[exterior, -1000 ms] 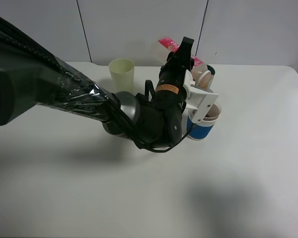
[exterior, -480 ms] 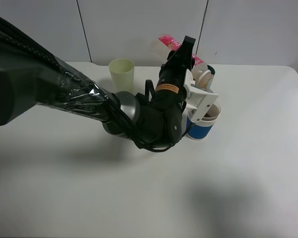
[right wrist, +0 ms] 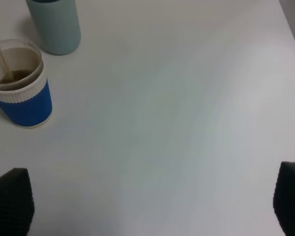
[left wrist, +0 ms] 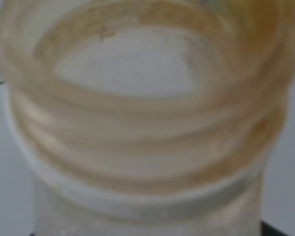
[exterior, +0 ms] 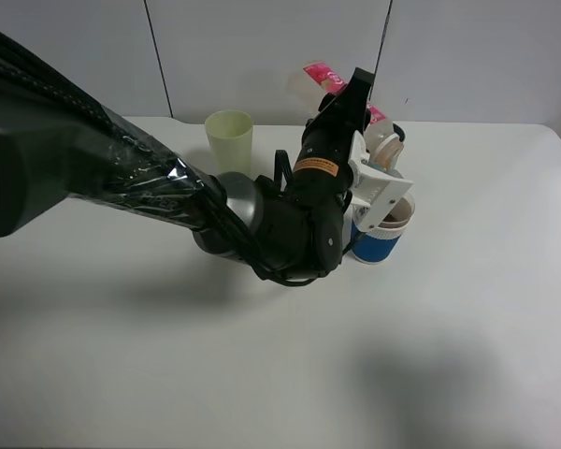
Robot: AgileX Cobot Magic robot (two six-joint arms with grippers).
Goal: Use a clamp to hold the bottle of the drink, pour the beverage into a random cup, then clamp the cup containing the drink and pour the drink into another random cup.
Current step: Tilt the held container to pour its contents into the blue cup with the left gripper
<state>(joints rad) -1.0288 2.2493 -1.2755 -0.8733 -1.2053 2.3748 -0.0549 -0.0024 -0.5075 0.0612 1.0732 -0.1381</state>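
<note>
My left gripper point(exterior: 355, 105) is shut on the bottle of the drink point(exterior: 381, 140), a translucent bottle with a red-banded label. It is tipped neck-down over the blue-banded clear cup point(exterior: 378, 239). The bottle's wide neck point(left wrist: 147, 123) fills the left wrist view. Dark brown beverage point(right wrist: 14, 76) lies in the blue-banded cup point(right wrist: 22, 93), and a thin stream runs into it. The tall teal cup point(right wrist: 54, 24) stands just behind that cup; in the high view only a sliver of its rim point(exterior: 396, 130) shows past the bottle. My right gripper point(right wrist: 150, 206) is open above bare table, off to one side of both cups.
A pale yellow-green tumbler point(exterior: 229, 140) stands at the back of the white table point(exterior: 467, 309), left of my left arm. The bulky black left arm point(exterior: 122, 187) crosses the table's left half. A pale wall lies behind the table's back edge.
The bottle has tipped a little further, its labelled base rising and shifting slightly right. The cups and my right gripper have not moved.
</note>
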